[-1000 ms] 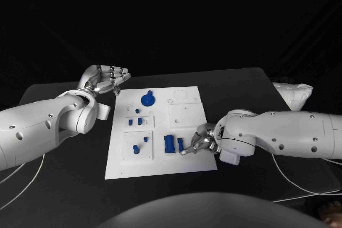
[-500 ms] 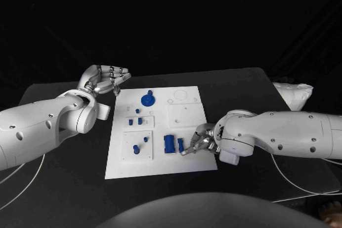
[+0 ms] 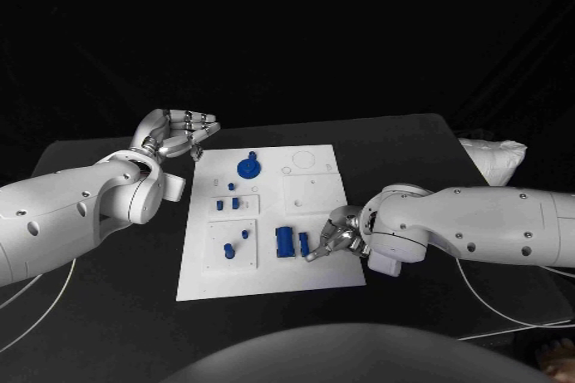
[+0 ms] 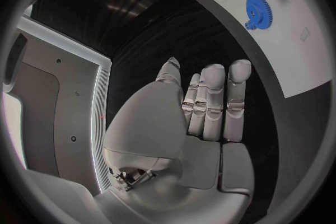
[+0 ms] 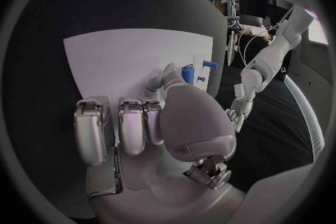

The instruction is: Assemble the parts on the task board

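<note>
At the far left, the left hand (image 3: 178,132) hangs over the black bench (image 3: 108,154) just off the far left corner of the white board (image 3: 270,271), fingers loosely curled and holding nothing; it is well apart from the work, so the risk there is only that it would sweep the board's edge if it swung in carelessly. Next along, the blue gear (image 3: 248,166) sits near the board's far edge, with small blue pegs (image 3: 228,204) below it and two more pieces (image 3: 235,243) in the lower left panel. Toward the middle lies the long blue block (image 3: 285,240), and just beside it a smaller blue piece (image 3: 304,241). The right hand (image 3: 336,238) is at the board's right edge, fingertips (image 5: 170,69) pointing down toward that smaller piece; it does not pinch it, but I cannot tell whether it touches it. A slanted push here could likely tip the piece, knock the block, or slide the whole board.
</note>
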Robot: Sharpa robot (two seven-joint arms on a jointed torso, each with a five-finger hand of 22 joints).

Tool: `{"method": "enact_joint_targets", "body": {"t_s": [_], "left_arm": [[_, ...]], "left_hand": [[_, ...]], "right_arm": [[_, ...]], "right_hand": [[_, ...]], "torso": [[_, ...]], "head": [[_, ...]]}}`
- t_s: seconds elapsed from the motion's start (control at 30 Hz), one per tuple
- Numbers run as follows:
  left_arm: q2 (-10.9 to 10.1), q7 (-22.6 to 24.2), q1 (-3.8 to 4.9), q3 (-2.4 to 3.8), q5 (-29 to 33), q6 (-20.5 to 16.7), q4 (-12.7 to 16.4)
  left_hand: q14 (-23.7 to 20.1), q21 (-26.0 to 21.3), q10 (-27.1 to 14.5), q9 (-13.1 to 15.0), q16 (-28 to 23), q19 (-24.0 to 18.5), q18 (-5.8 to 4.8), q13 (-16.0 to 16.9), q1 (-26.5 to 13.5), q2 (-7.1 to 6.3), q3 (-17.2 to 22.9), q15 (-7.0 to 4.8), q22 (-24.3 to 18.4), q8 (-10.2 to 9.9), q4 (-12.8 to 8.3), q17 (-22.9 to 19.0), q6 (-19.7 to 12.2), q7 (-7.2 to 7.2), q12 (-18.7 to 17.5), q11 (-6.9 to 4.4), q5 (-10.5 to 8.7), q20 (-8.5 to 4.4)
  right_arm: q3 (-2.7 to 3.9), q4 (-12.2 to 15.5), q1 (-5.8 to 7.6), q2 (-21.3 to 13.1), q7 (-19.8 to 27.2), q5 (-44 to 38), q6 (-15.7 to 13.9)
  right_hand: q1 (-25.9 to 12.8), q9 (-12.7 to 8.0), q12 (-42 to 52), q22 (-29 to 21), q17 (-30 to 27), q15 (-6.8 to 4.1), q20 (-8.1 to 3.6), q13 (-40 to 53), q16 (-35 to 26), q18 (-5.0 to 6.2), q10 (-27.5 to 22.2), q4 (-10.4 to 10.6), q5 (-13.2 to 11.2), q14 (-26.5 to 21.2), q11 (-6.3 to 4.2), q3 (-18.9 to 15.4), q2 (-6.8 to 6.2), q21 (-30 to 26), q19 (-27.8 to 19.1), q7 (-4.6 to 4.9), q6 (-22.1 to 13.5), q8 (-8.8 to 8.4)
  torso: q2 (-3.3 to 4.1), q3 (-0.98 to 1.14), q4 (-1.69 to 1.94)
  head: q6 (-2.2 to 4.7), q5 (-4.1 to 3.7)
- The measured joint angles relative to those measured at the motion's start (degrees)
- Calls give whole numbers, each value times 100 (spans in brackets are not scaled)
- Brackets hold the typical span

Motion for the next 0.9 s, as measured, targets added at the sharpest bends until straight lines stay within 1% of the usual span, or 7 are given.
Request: {"method": "enact_joint_targets", "body": {"t_s": [0.2, 0.3, 0.4, 0.43, 0.57, 0.7, 0.9], "left_arm": [[0, 0, 0, 0, 0, 0, 0], [-1, 0, 0, 0, -1, 0, 0], [-3, 0, 0, 0, -1, 0, 1], [-3, 0, 0, 0, -1, 0, 1], [-6, 0, 0, 0, -1, 0, 1], [-6, 0, 0, 0, -2, 0, -3], [-8, 0, 0, 0, -2, 0, -4]], "left_hand": [[0, 0, 0, 0, 0, 0, -1, 0, 0, 0, 0, 0, 0, 0, 0, 0, 0, 0, 0, 0, 0, 0], [0, 0, 0, 0, 0, 0, 0, 0, 0, 0, 0, 0, 0, 0, 0, 0, 0, 0, 0, 0, 0, 0], [0, 0, 0, 0, 0, 0, 0, 0, 0, 0, 0, 0, 0, 0, 0, 0, 0, 0, 0, 0, 0, 0], [0, 0, 0, 0, 0, 0, -1, 0, 0, 0, 0, 0, 0, 0, 0, 0, 0, 0, 0, 0, 0, 0], [0, 0, 0, 0, 0, 0, 0, 0, 0, 0, 0, 0, 0, 0, 0, 0, 0, 0, 0, 0, 0, 0], [0, 0, 0, 0, 0, 0, 0, 0, 0, 0, 0, 0, 0, 0, 0, 0, 0, 0, 0, 0, 0, 0], [0, 0, 0, 0, 0, 0, 0, 0, 0, 0, 0, 0, 0, 0, 0, 0, 0, 0, 0, 0, 0, 0]], "right_arm": [[0, 26, 0, -16, 90, 0, -74], [0, 45, 0, -36, 162, 7, -128], [-1, 62, -1, -63, 234, 15, -185], [-1, 66, -1, -71, 255, 16, -200], [-2, 75, -2, -95, 334, 25, -251], [-2, 78, -2, -103, 378, 38, -273], [-2, 78, -1, -106, 386, 56, -275]], "right_hand": [[108, 115, -1, 0, 0, 0, -7, -9, 0, 0, 0, -100, 0, 0, 0, -37, -109, 0, 8, -8, 121, 101], [148, 165, -1, 0, -1, 0, -7, -13, 0, 0, 0, -140, 0, 0, 0, -43, -150, 0, 8, 19, 217, 170], [191, 167, -1, -1, -1, 0, -7, -8, 0, 0, 0, -169, 0, 0, 0, -43, -197, 0, 8, 20, 258, 217], [180, 167, -2, -1, -1, 0, -7, -10, 0, 0, 0, -171, 0, 0, 0, -45, -238, 0, 8, 20, 258, 233], [138, 173, -3, -1, -1, 0, -7, -12, 0, 0, 1, -172, 0, 0, -1, -45, -309, 0, 8, -8, 288, 268], [121, 278, -7, -1, -1, 0, -7, -12, 0, 0, 1, -172, 0, 0, -1, -45, -326, 0, 8, -11, 293, 225], [139, 269, -7, -1, -2, 1, -7, -12, 0, 0, 1, -181, 0, 0, -1, -7, -355, 0, 8, -14, 296, 196]], "torso": [[2, 0, 0], [2, -1, -1], [2, -1, -1], [2, -1, -1], [2, -1, -4], [1, -1, -4], [1, -1, -1]], "head": [[0, 5], [0, 7], [0, 5], [0, 5], [0, 5], [0, 4], [0, -3]]}}
